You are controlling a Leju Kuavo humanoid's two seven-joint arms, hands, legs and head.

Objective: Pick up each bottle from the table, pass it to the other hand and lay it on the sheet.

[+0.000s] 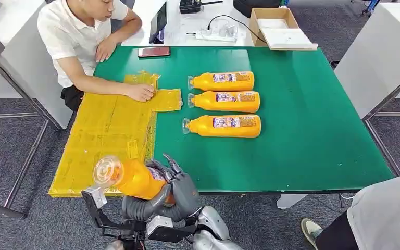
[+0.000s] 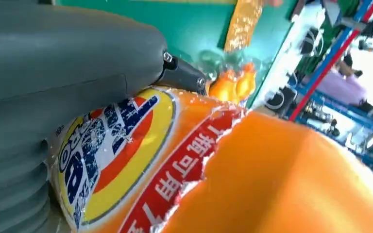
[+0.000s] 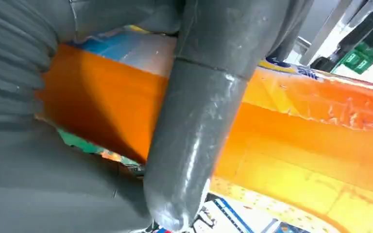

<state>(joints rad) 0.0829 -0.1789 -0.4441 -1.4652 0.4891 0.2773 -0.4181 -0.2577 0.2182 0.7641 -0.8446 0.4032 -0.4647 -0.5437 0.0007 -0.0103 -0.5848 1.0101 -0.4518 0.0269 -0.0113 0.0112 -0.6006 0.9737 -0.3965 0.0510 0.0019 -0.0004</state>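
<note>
Handover of one orange plastic bottle (image 1: 133, 178) in progress, low at the near edge of the green counter (image 1: 302, 130).

The right hand is open, and the left hand (image 1: 140, 208) is wrapped around this bottle, cap toward the yellow sheet (image 1: 104, 140). No bottle lies on the sheet so far; three more orange bottles (image 1: 224, 103) wait on the counter, and a person's hand (image 1: 139, 92) presses the sheet flat.

— How is the light?
— Bright and even from overhead; the green table (image 1: 302, 130) shows soft shadows and little glare.
— And sharpness?
— The head view is crisp. Both wrist views are close, blurred, with blown-out backgrounds.
</note>
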